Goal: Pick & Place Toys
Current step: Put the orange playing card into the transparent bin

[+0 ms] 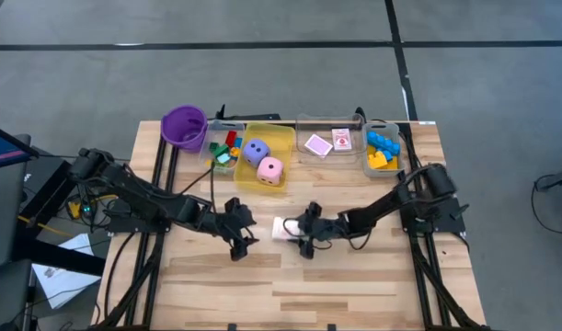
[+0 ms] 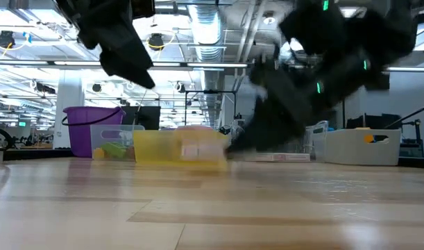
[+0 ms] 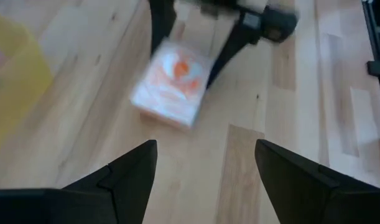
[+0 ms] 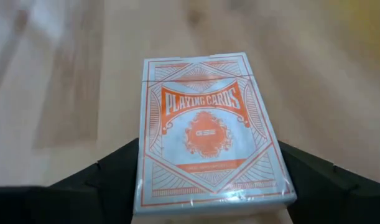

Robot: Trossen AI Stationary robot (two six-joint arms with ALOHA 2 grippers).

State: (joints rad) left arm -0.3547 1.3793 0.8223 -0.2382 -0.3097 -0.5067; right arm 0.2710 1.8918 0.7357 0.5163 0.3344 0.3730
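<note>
A pack of playing cards (image 4: 208,130), white with an orange pattern, lies mid-table (image 1: 283,227) between the fingers of my right gripper (image 1: 297,232), which is shut on it. My left gripper (image 1: 238,241) hovers open just left of the pack, nothing between its fingers (image 3: 205,162); the pack (image 3: 171,84) shows ahead of it. A purple die (image 1: 256,152) and a pink die (image 1: 271,170) sit in the yellow bin (image 1: 282,138) at the back. My right gripper pinches the pack's two long sides (image 4: 147,180) between its two fingers, at the end toward the table's right. The fingers slant down from the right and lie along the pack. The pack is face up; whether it is clear of the table I cannot tell.
Along the far edge stand a purple cup (image 1: 184,126), a clear bin of coloured bricks (image 1: 223,147), a clear bin with cards (image 1: 326,142) and a clear bin of blue and yellow bricks (image 1: 384,150). The near half of the wooden table (image 1: 290,285) is bare.
</note>
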